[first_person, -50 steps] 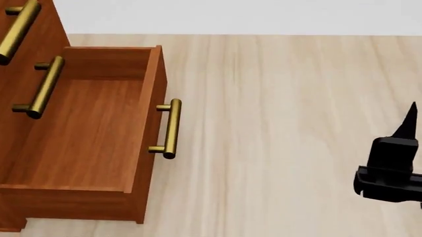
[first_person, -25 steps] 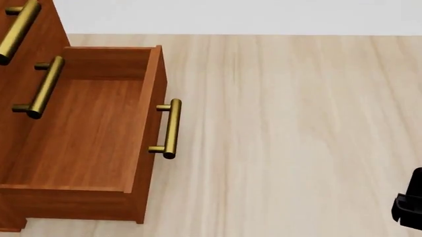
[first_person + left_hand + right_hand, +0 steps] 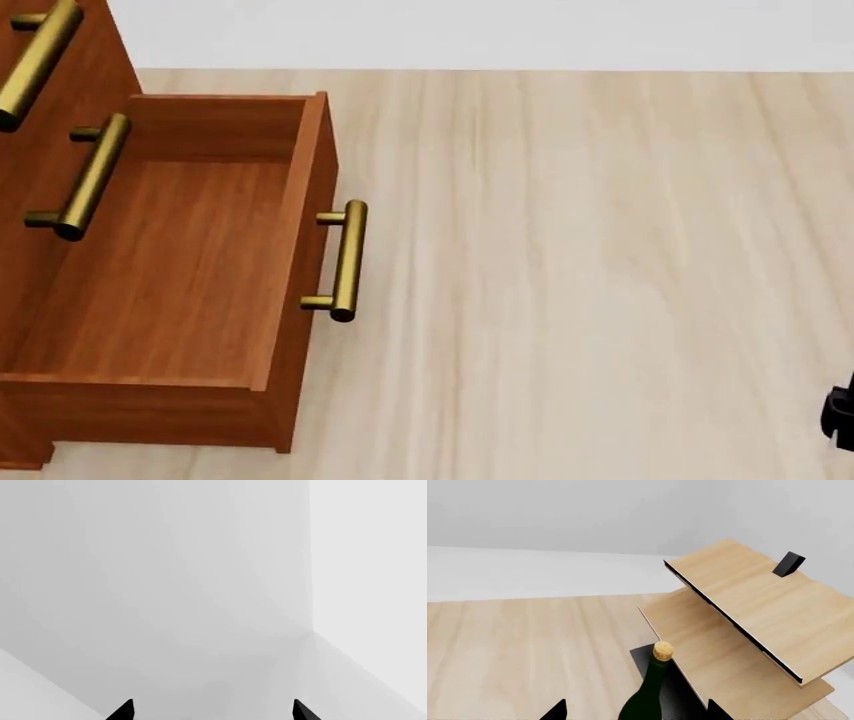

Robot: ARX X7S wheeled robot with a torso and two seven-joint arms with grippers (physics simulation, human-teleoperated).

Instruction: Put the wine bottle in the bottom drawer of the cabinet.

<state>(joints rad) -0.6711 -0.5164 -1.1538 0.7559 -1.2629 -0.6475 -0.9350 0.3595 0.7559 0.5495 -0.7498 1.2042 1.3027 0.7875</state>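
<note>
At far left in the head view stands the reddish-brown wooden cabinet (image 3: pixel 54 110) with brass bar handles; its bottom drawer (image 3: pixel 174 270), a reddish-brown wooden box with a brass handle, is pulled out and empty over the pale wood tabletop (image 3: pixel 587 250). The left gripper (image 3: pixel 210 711) faces blank grey walls, jaws released and holding nothing. In the right wrist view, the tall dark-green glass wine bottle (image 3: pixel 650 690) with tan cork stands upright beside a pale light-wood rack (image 3: pixel 747 615), between the released jaws of the right gripper (image 3: pixel 637 711). The step looks like reaching for the bottle; next, closing on its neck or body.
</note>
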